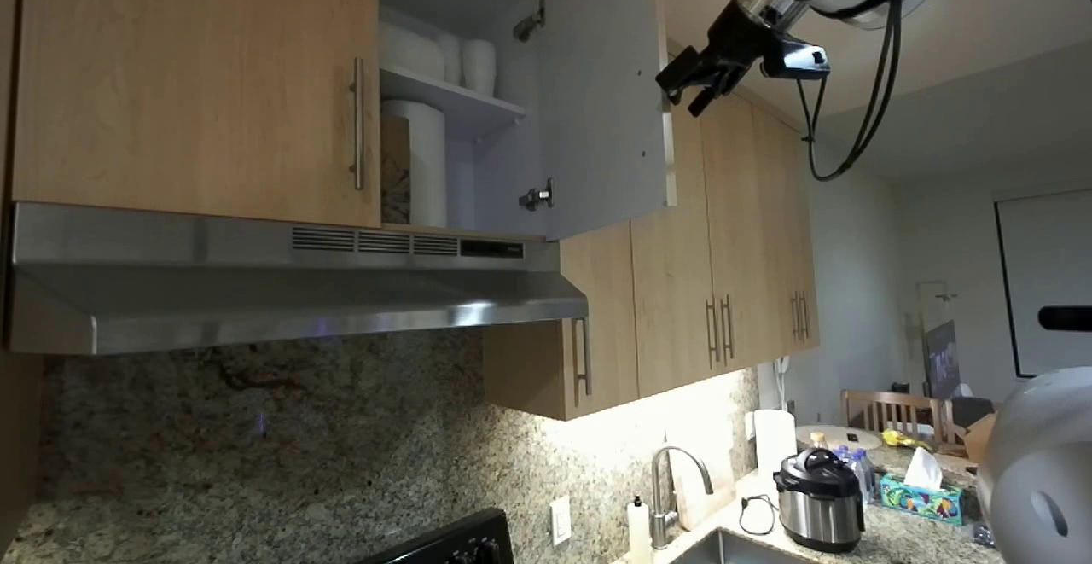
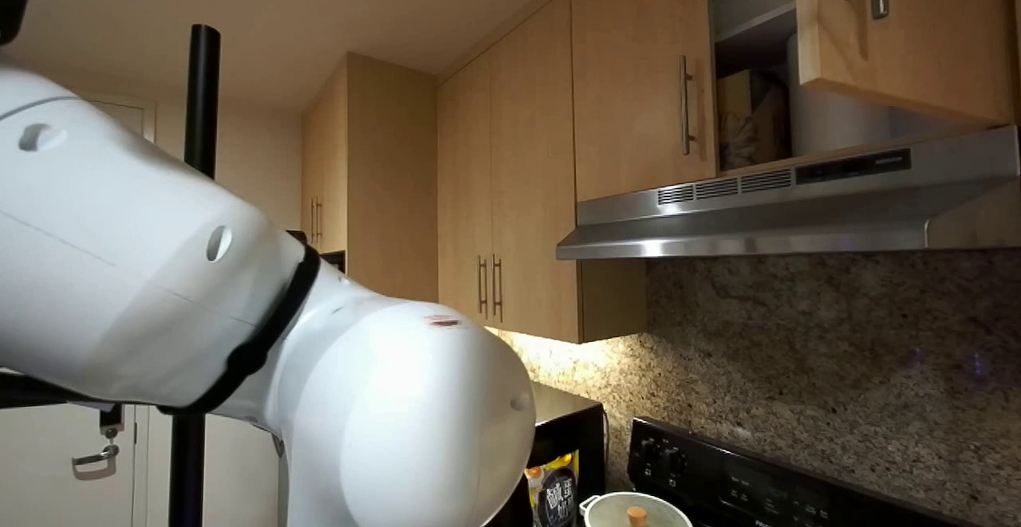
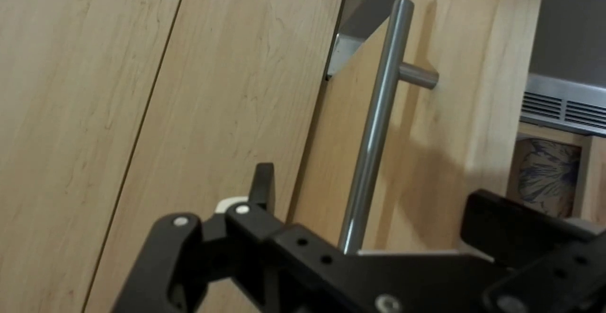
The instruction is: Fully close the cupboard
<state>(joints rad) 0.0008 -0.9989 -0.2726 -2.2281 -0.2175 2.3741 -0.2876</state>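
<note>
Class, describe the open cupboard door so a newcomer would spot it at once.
Find the steel range hood, then look at the wood-fronted cupboard directly above it. The open door hangs on the right as you face it; unlike the closed door to its left, it stands swung outward, baring a white shelf.

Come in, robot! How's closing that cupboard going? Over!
Gripper open, near the swung-out door. Cupboard not closed; its other door shut. In the way: nothing seen poking out from inside.

in the wrist view, the hand (image 3: pixel 371 191) hides one end of the handle (image 3: pixel 377 123).
</note>
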